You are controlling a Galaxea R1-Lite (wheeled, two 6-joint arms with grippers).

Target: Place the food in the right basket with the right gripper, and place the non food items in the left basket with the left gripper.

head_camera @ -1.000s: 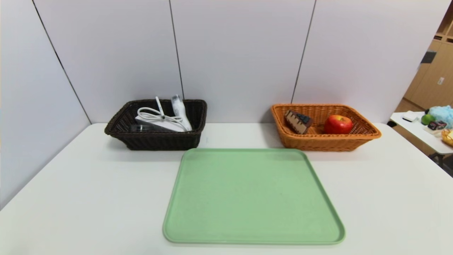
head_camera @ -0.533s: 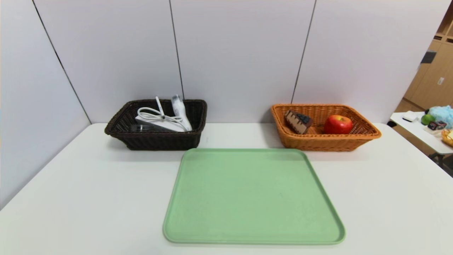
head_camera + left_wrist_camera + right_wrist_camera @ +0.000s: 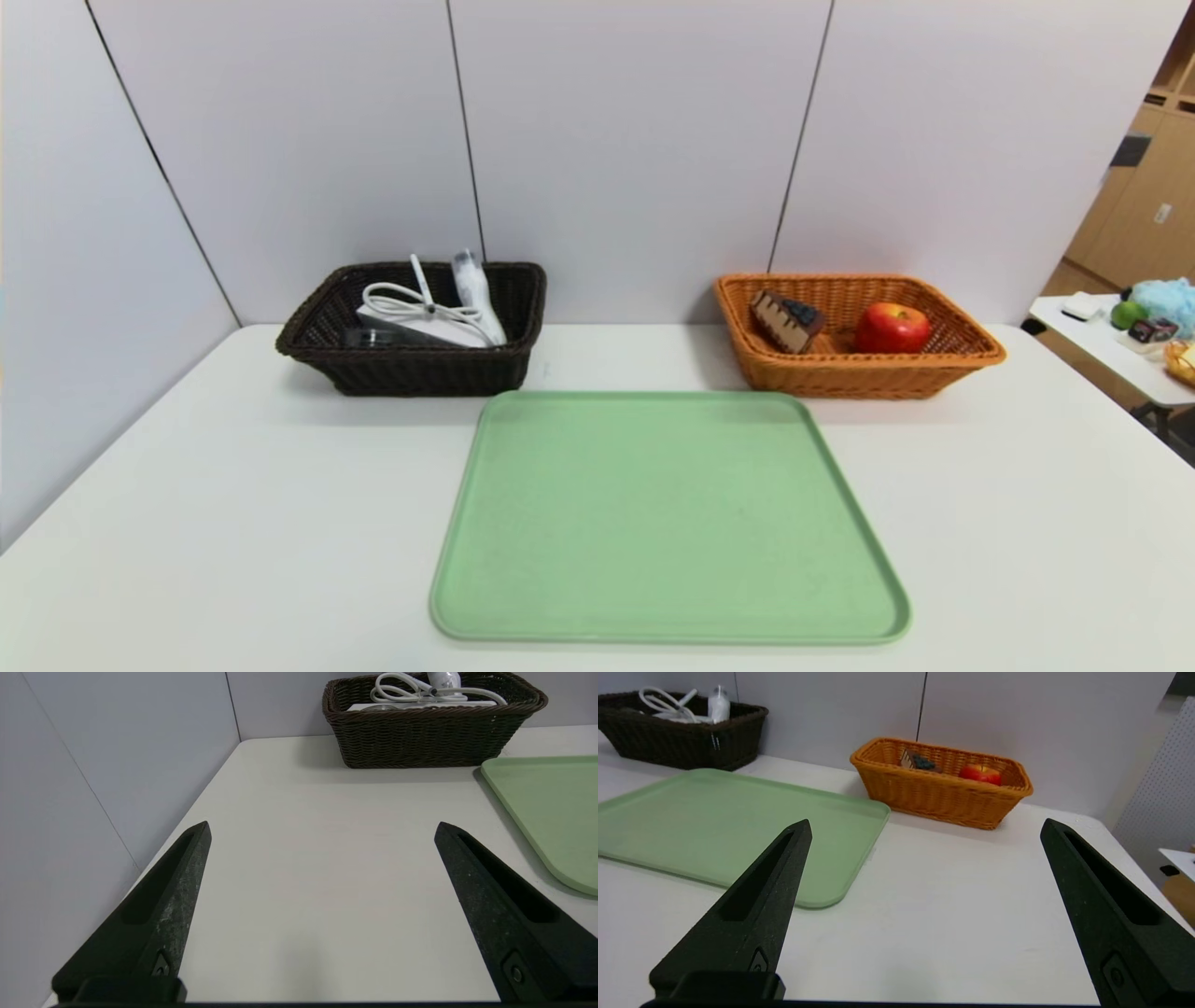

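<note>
A dark brown basket (image 3: 411, 369) at the back left holds a white box with a coiled white cable (image 3: 420, 308) and a white bottle (image 3: 476, 289). An orange basket (image 3: 854, 373) at the back right holds a chocolate cake slice (image 3: 787, 320) and a red apple (image 3: 892, 328). A green tray (image 3: 667, 513) lies bare in the middle. Neither gripper shows in the head view. My left gripper (image 3: 322, 828) is open and empty above the table's near left part. My right gripper (image 3: 924, 826) is open and empty above the table's near right part.
The white table (image 3: 187, 523) meets grey wall panels at the back and left. A side table (image 3: 1120, 355) with small items stands beyond the right edge. The dark basket (image 3: 432, 737) and tray (image 3: 551, 812) show in the left wrist view, the orange basket (image 3: 943, 793) in the right.
</note>
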